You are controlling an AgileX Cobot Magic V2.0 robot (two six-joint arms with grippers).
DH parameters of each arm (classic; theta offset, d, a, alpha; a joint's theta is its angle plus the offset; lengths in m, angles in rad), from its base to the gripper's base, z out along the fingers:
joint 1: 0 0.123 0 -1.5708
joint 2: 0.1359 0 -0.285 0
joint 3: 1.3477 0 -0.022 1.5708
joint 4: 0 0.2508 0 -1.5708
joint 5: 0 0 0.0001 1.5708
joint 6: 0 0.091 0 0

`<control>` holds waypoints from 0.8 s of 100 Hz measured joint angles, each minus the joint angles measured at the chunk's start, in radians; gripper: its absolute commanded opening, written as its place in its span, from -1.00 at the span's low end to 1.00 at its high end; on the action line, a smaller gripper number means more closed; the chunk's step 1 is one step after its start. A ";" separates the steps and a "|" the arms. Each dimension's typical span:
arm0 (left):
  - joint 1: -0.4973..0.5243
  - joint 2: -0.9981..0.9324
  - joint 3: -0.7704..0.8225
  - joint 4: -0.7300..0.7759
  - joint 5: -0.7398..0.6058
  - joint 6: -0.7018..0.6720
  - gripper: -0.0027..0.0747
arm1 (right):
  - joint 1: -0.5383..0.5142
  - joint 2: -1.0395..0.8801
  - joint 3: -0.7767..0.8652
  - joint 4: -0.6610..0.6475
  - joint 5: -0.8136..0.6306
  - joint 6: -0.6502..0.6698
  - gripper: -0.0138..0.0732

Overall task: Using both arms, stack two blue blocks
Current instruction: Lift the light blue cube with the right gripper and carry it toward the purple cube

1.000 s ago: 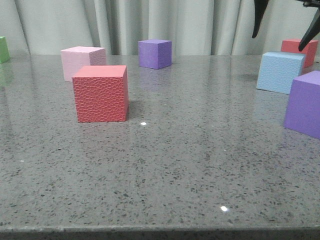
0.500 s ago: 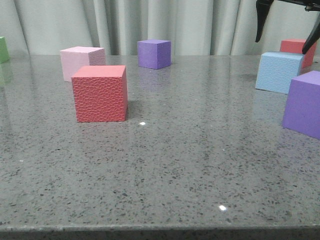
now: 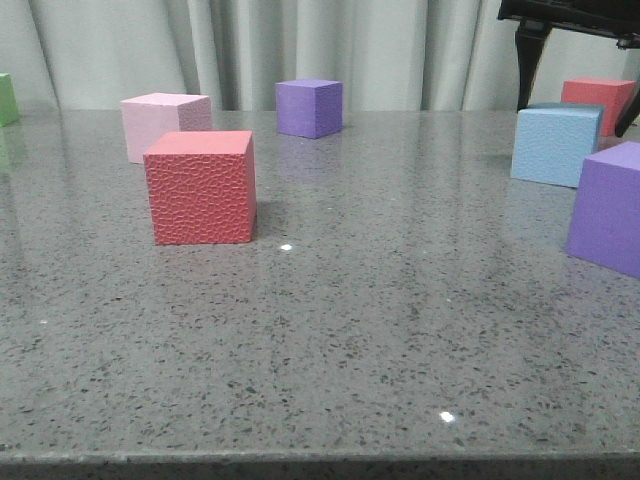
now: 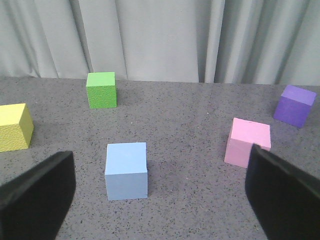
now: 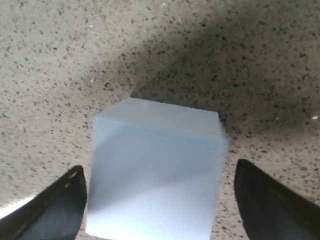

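One blue block point(image 3: 555, 145) stands on the grey table at the right. My right gripper point(image 3: 575, 115) is open and low over it, one black finger on each side. In the right wrist view this block point(image 5: 155, 175) fills the gap between the fingers point(image 5: 55, 210) without clear contact. The second blue block point(image 4: 126, 170) stands on the table in the left wrist view, ahead of my open, empty left gripper point(image 4: 160, 210) and nearer one finger point(image 4: 35, 200). The left gripper does not show in the front view.
A red pebbled cube point(image 3: 200, 187), a pink cube point(image 3: 165, 125) and a purple cube point(image 3: 310, 107) stand mid-table. Another purple cube point(image 3: 608, 205) and a red cube point(image 3: 600, 100) flank the right blue block. Green point(image 4: 101, 90), yellow point(image 4: 14, 126), pink point(image 4: 248, 142) and purple point(image 4: 295, 98) cubes surround the left one.
My right gripper has come down from above the right blue block, and its open fingers now straddle it. The blocks have not moved.
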 measured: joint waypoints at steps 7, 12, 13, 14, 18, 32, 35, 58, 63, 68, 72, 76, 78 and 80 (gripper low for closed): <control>0.000 0.000 0.000 0.000 0.000 0.000 0.78 | 0.002 0.008 0.007 -0.002 0.008 0.002 0.69; 0.000 0.000 0.000 0.000 0.000 0.000 0.78 | 0.002 0.012 0.011 -0.007 0.008 0.002 0.69; 0.000 0.000 0.000 0.000 0.000 0.000 0.78 | 0.002 0.012 0.011 -0.009 0.008 0.002 0.69; 0.000 0.000 0.000 0.000 0.000 0.000 0.78 | 0.002 0.012 0.011 -0.009 0.008 0.002 0.69; 0.000 0.000 0.000 0.000 0.000 0.000 0.78 | 0.002 0.013 0.011 -0.013 0.008 0.002 0.68; 0.000 0.000 0.000 0.000 0.000 0.000 0.78 | 0.002 0.013 0.011 -0.017 0.008 0.002 0.37; 0.000 0.000 0.000 0.000 0.000 0.000 0.78 | 0.002 0.013 0.011 -0.017 0.008 0.002 0.22; 0.000 0.000 0.000 0.000 0.000 0.000 0.78 | 0.008 0.013 0.011 -0.019 0.008 0.002 -0.34; 0.000 0.000 0.000 0.000 0.000 0.000 0.78 | 0.013 0.008 0.011 -0.022 0.008 -0.013 -0.34; 0.000 0.000 0.000 0.000 0.000 0.000 0.78 | 0.023 -0.001 0.011 -0.027 0.008 -0.030 -0.34; 0.000 0.000 0.000 0.000 0.000 0.000 0.78 | 0.035 -0.010 0.011 -0.029 0.008 -0.043 -0.34; 0.000 0.000 0.000 0.000 0.000 0.000 0.78 | 0.050 -0.026 0.011 -0.032 0.008 -0.050 -0.34; 0.000 0.000 0.000 0.000 0.000 0.000 0.78 | 0.058 -0.035 0.011 -0.033 0.008 -0.055 -0.34; 0.000 0.000 0.000 0.000 0.000 0.000 0.78 | 0.064 -0.044 0.011 -0.033 0.010 -0.058 -0.34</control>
